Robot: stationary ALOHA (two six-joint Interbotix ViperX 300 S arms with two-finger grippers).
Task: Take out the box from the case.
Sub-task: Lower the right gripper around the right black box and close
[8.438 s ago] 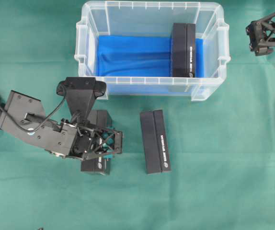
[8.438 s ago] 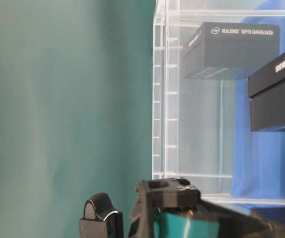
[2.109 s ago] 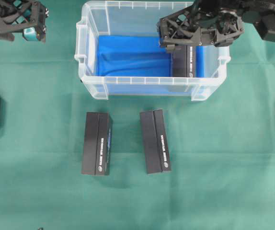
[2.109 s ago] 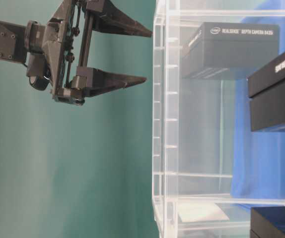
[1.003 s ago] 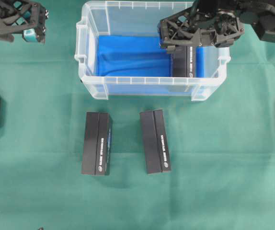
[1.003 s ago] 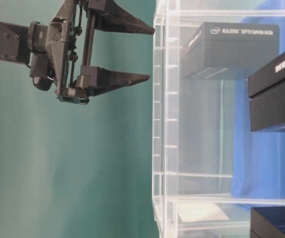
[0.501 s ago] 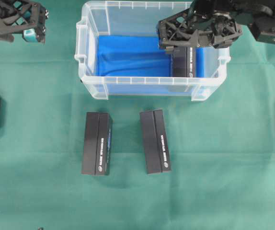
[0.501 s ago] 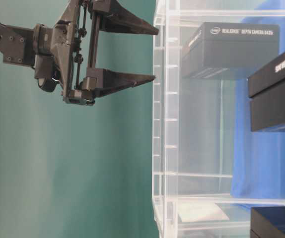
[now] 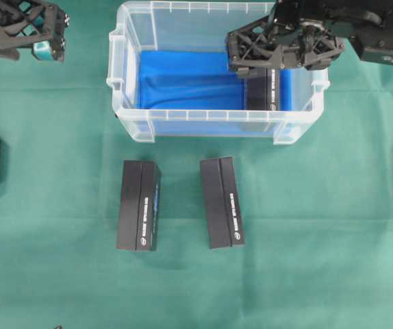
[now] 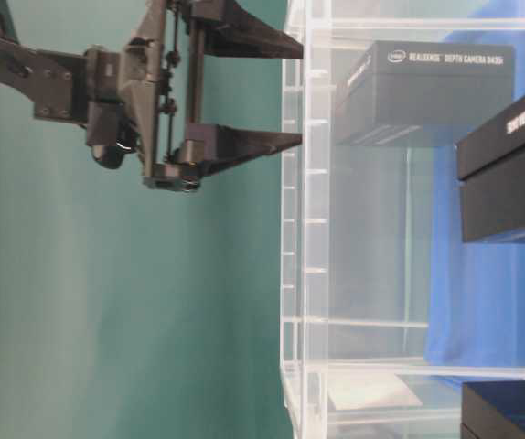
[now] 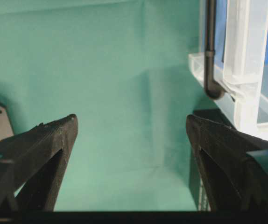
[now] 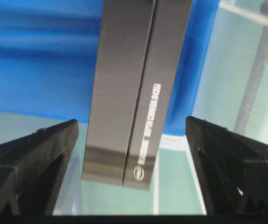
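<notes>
Hovering over the right end of the case [image 9: 118,89], the right end effector [image 9: 268,58] stands wide open, holding nothing, its fingers [image 12: 36,158] either side of the black box [image 12: 138,88] below. That box lies on the blue cloth [image 9: 183,79] inside the case. Left end effector [image 9: 29,31] wide open, empty, far left. Two more black boxes [image 9: 139,205] lie on the green worktop [image 9: 320,226].
</notes>
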